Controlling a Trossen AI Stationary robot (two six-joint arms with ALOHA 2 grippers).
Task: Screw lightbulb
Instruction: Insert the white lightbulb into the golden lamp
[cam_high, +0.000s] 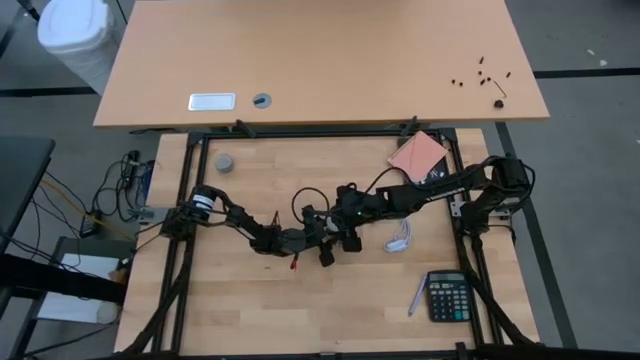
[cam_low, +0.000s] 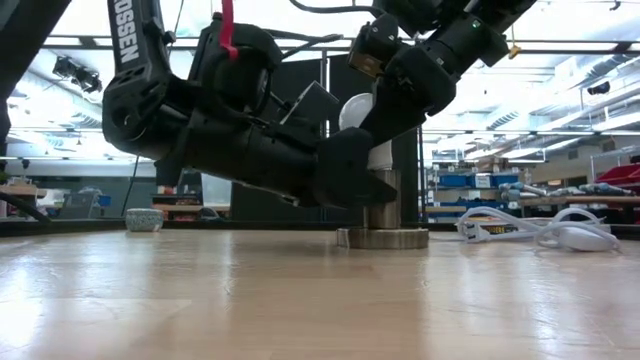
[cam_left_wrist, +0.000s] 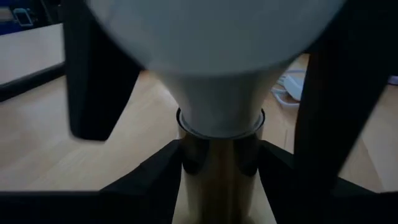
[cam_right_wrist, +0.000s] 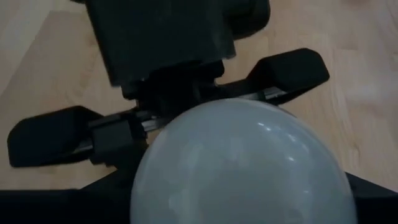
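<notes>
White glossy pear-shaped lightbulb (cam_left_wrist: 217, 68) seated in upright metallic cylindrical socket (cam_left_wrist: 219, 174). Left gripper (cam_left_wrist: 217, 168) fingers (cam_left_wrist: 143, 180) closing on socket, below bulb. Right gripper (cam_low: 375, 105) fingers closed around bulb head. Beyond: coiled white cord (cam_low: 545, 228).

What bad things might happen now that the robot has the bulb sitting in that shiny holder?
1. The lightbulb sits in the metal socket; started crooked, its thread might jam.
2. The left gripper is closing on the socket near its top. If it slips, the socket could spin with the bulb.
3. The right gripper holds the smooth round head, so it may slide, or squeeze too hard. The white cord lies close and could snag.
</notes>
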